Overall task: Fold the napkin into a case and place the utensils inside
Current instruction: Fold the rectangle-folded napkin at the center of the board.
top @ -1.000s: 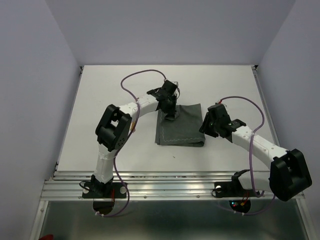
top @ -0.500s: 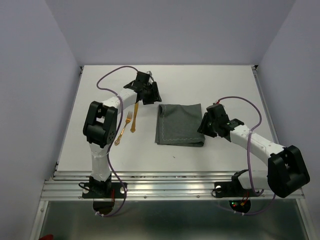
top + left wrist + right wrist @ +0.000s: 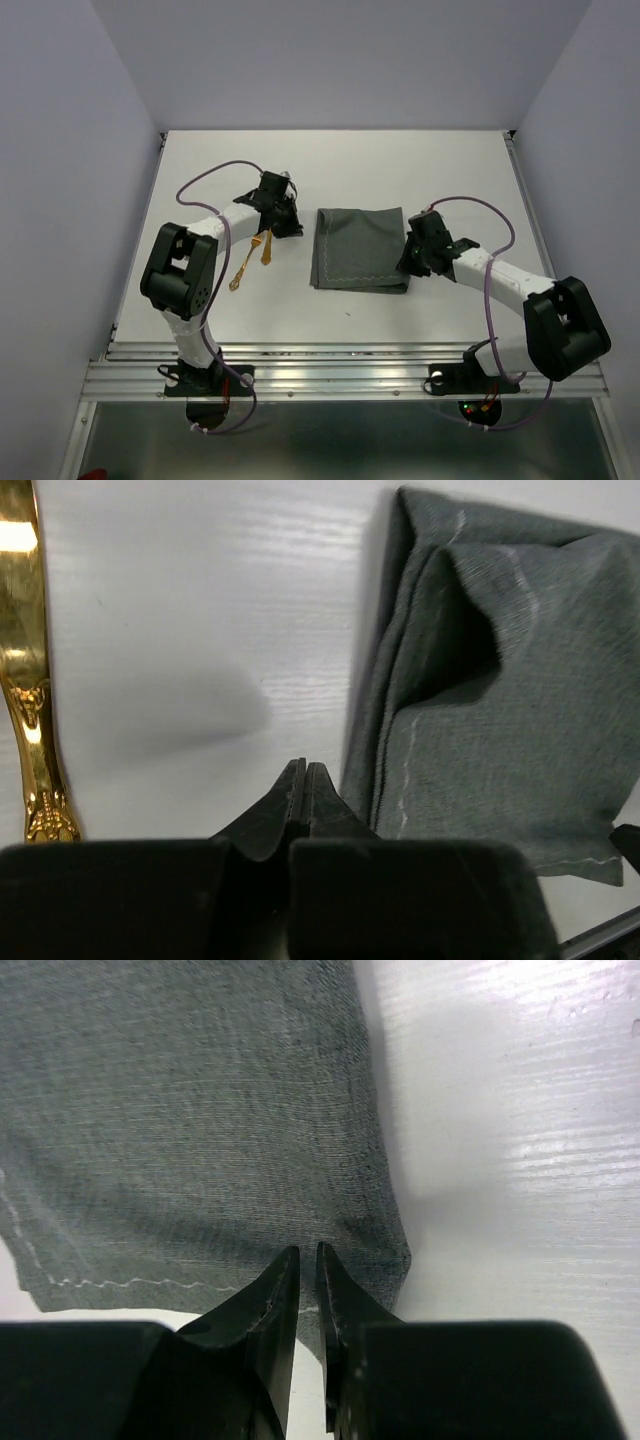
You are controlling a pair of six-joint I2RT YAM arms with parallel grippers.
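Holding my left gripper (image 3: 303, 770) pinched fully together with nothing between the fingers, I have it just beside the left edge of the folded napkin (image 3: 360, 250), low over the table (image 3: 450, 170). The utensils (image 3: 266, 247) lie apart from the napkin, further out on that same left side. My right gripper (image 3: 300, 1255) sits at the napkin's right edge near a corner, narrowed to a slit; I cannot tell whether cloth is caught.
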